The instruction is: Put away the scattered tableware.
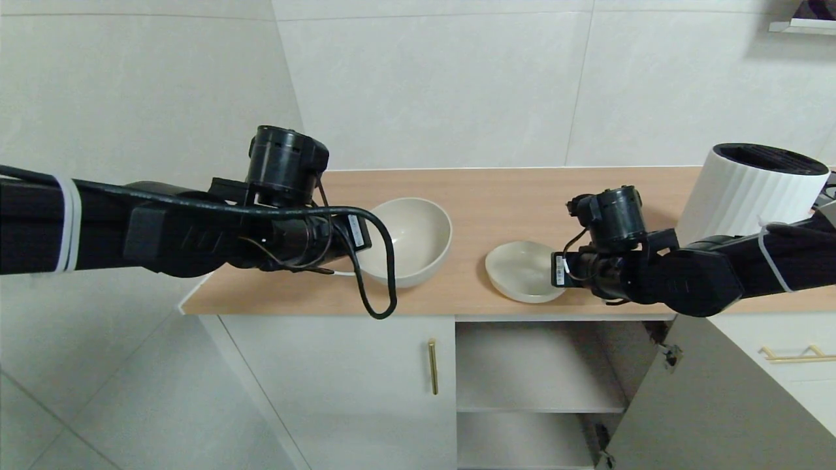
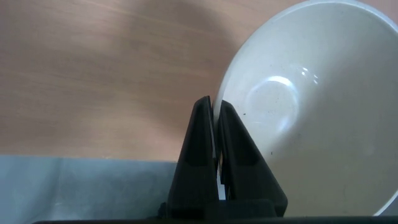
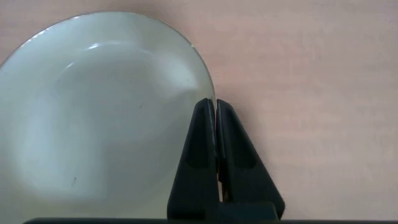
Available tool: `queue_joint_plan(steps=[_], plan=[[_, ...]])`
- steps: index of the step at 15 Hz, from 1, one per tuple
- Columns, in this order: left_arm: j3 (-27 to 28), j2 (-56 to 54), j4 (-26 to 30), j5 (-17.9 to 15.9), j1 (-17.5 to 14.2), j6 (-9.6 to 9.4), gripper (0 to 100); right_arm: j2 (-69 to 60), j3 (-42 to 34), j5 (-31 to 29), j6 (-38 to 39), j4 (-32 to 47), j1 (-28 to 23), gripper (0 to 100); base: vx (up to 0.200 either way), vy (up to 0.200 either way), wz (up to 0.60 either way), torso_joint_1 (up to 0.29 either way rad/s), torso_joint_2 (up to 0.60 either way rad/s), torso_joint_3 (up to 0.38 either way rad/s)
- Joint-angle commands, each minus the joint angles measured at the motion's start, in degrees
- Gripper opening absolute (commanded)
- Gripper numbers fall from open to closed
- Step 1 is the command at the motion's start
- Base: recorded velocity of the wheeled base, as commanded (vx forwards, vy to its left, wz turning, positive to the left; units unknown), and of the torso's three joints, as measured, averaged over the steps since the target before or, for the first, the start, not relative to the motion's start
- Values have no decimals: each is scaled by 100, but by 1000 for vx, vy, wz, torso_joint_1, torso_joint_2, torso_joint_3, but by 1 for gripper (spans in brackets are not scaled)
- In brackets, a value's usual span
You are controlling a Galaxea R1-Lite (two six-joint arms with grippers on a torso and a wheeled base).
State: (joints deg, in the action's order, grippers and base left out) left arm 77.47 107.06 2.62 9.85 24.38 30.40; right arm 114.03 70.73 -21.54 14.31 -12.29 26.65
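In the head view you see the bowl (image 1: 418, 235) on the left half of the desk (image 1: 509, 189). The plate (image 1: 519, 267) sits near it on the right, close to the front edge and above the open cabinet (image 1: 535, 365). In the left wrist view, your left gripper (image 2: 215, 104) has its jaws pinching the bowl's rim. In the right wrist view, your right gripper (image 3: 215, 106) has its jaws clamped on the plate's rim.
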Motion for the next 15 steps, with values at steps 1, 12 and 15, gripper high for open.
queue_joint_plan(steps=[1, 12, 15], plan=[[-162, -264, -7, -1, 5, -70, 0, -346, -33, 71, 160, 227, 25, 0, 0, 0, 0, 0, 0, 0], [-2307, -2031, -25, -396, 207, -843, 0, -2219, -1536, 1161, 546, 1185, 7, 0, 0, 0, 0, 0, 0, 0], [-2333, -1952, -34, -405, 251, -843, 0, -2306, -1606, 1170, 546, 1176, 7, 0, 0, 0, 0, 0, 0, 0]])
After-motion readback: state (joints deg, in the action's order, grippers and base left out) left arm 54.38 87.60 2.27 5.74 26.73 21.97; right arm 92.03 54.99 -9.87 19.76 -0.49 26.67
